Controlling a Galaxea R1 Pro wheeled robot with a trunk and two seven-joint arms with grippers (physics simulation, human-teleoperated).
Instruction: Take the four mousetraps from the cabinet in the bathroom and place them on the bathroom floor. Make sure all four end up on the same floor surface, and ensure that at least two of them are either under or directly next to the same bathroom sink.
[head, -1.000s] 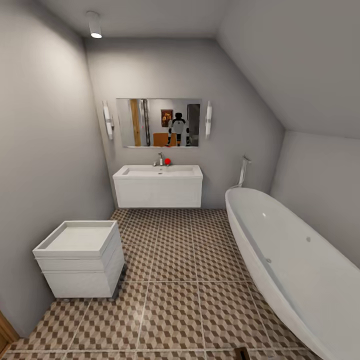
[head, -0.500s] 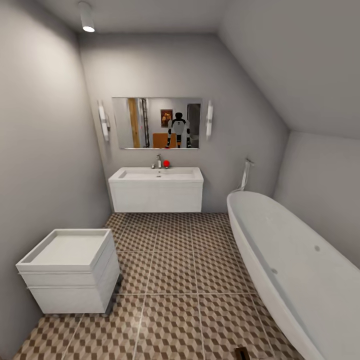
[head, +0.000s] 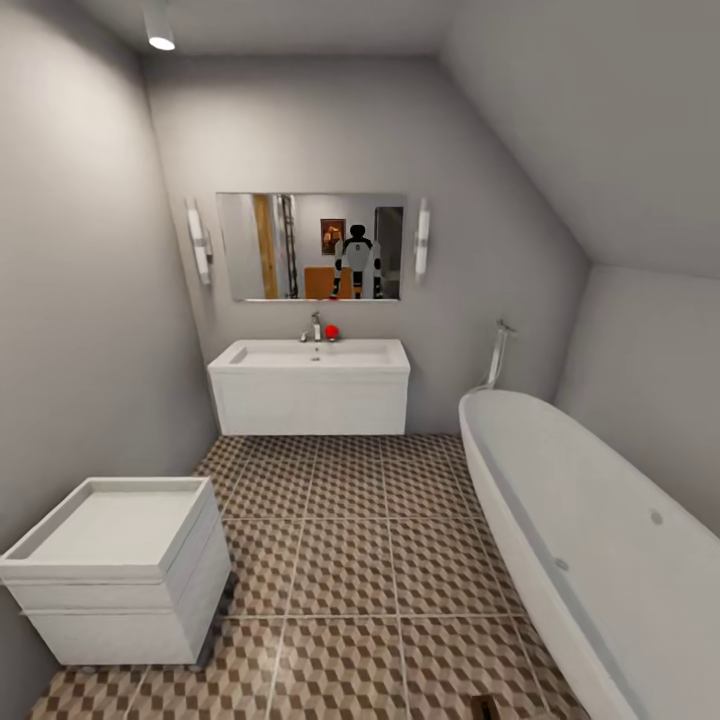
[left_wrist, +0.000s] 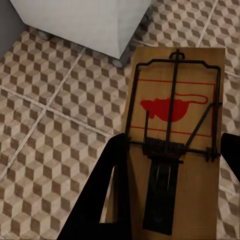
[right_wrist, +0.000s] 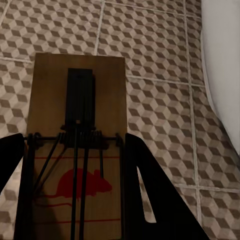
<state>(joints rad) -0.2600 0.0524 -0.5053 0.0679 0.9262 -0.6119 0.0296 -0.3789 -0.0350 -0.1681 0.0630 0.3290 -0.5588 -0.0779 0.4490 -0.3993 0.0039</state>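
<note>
Transport step: you had one flat wooden mousetrap with black wire and red mouse print (left_wrist: 172, 145) pinched in the left gripper (left_wrist: 172, 165), another (right_wrist: 75, 165) in the right gripper (right_wrist: 75, 175), above the cube-patterned brown tile floor (head: 350, 540); next, probably roll toward the white wall-hung sink (head: 310, 360) and lower both beside it.

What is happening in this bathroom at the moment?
The robot carries one mousetrap in each gripper above the bathroom floor. The left gripper is shut on a mousetrap near the low white box unit; the right gripper is shut on another mousetrap. The sink stands ahead at the far wall, the bathtub alongside.
</note>
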